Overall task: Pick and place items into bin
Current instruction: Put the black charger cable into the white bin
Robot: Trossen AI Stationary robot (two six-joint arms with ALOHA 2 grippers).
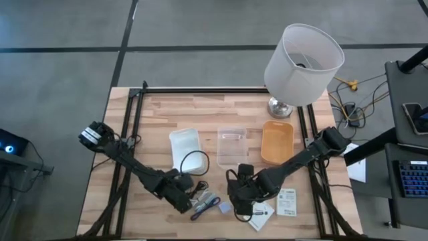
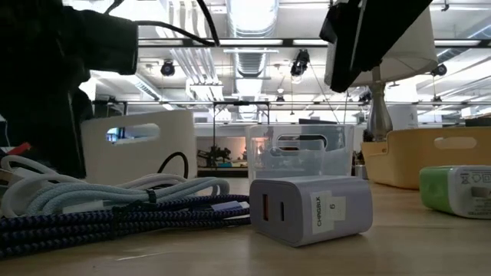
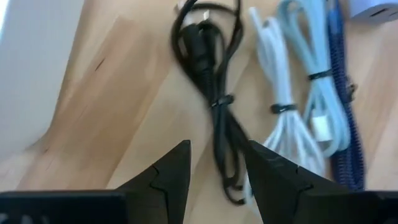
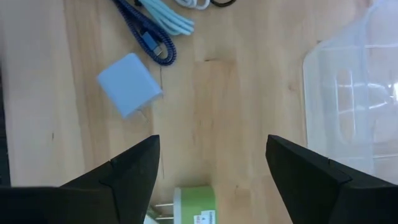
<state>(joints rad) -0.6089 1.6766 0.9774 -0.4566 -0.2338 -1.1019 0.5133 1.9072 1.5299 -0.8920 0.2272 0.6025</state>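
The left tool (image 3: 214, 171) hovers low over the wooden tabletop (image 1: 200, 110), its two dark fingers narrowly parted and empty, with the tail of a black cable bundle tied by a thin wrap (image 3: 214, 93) running up between them. Just beside that bundle lie a white tied cable (image 3: 277, 106), a pale blue tied cable (image 3: 317, 93) and a dark blue braided cable (image 3: 342, 112). All four look light, soft and floppy; my judgement is that the best hold is across the tied waist, where the strands are gathered and less likely to slip apart or trail.

The right tool (image 4: 211, 165) hangs above bare wood with its fingers spread wide, holding nothing. Near it sit a small lavender-blue charger block (image 4: 129, 84) and a green and white plug adapter (image 4: 194, 205), which lies just below the open fingers. The block looks rigid, smooth and light, so its flat opposite sides should take a pinch, though they may be slick. Its side label reads "CHARGER" with a "6" (image 2: 326, 208) in the low view.

Farther back stand a white plastic bin (image 1: 185, 146), a clear plastic bin (image 1: 231, 144) and an orange plastic bin (image 1: 277, 142). Flat white printed packets (image 1: 286, 201) lie near the front edge; their print is too small to read.
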